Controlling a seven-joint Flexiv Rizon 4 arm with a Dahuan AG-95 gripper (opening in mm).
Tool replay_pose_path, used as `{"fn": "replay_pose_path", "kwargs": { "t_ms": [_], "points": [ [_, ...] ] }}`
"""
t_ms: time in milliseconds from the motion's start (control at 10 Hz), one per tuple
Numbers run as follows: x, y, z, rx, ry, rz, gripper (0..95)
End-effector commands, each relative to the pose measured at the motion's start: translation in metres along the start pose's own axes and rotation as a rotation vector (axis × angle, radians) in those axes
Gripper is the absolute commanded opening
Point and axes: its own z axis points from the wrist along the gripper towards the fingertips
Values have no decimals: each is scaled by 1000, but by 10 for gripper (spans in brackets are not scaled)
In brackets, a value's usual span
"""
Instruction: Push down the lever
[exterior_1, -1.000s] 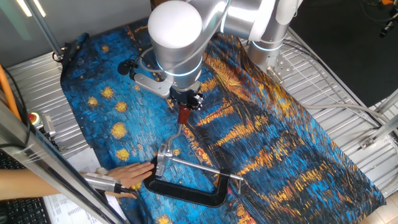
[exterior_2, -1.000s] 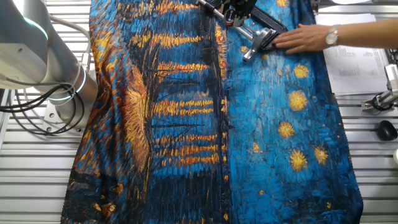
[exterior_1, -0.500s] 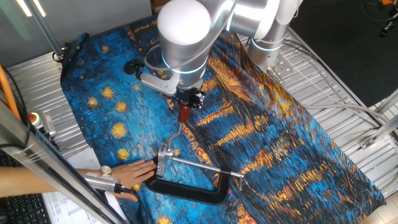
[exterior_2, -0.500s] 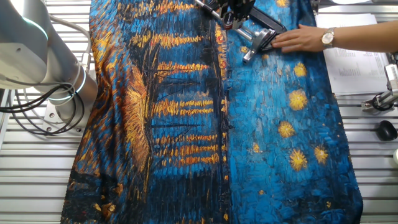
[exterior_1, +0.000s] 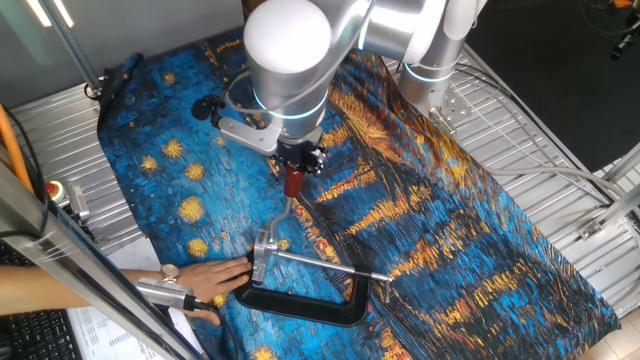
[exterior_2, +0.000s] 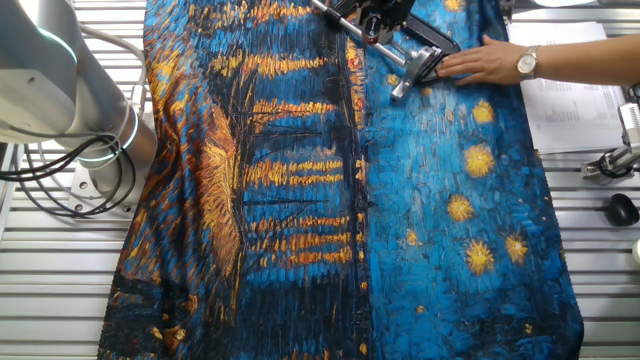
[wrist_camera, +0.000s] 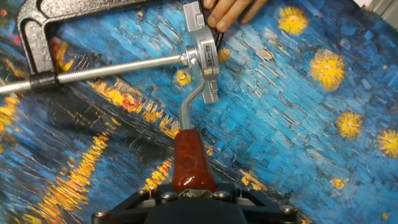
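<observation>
Lever (wrist_camera: 194, 134), a thin silver arm with a red-brown knob, stands near 6 o'clock. I cannot tell if the hand (exterior_1: 294, 168) grips it. Next: press down.

Gripper (exterior_1: 294, 172) barely shifted; lever (exterior_1: 291, 190) seemingly unmoved.

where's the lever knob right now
In the hand view the reddish-brown knob sits bottom centre against the gripper, its silver arm running up to the bracket.
</observation>
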Motion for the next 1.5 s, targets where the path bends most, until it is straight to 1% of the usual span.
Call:
{"fn": "replay_pose_path", "kwargs": {
  "t_ms": [100,200,300,400,500,700,800,900,1100,1400,1500],
  "points": [
    [-13,-5,-2,8,1,4,0],
    [-16,-5,-6,20,39,5,0],
    [-18,-7,-17,58,123,-9,0],
    [-24,-7,-25,29,108,11,0],
    [-32,-7,-26,7,83,20,0],
    [-39,-6,-28,-10,67,29,0],
    [-43,-3,-32,-16,50,28,0],
    [-46,-1,-34,-25,38,33,0],
    [-49,2,-38,-7,16,36,0],
    [-49,4,-38,27,-38,14,0],
    [-49,4,-38,26,-64,15,0]
  ]
}}
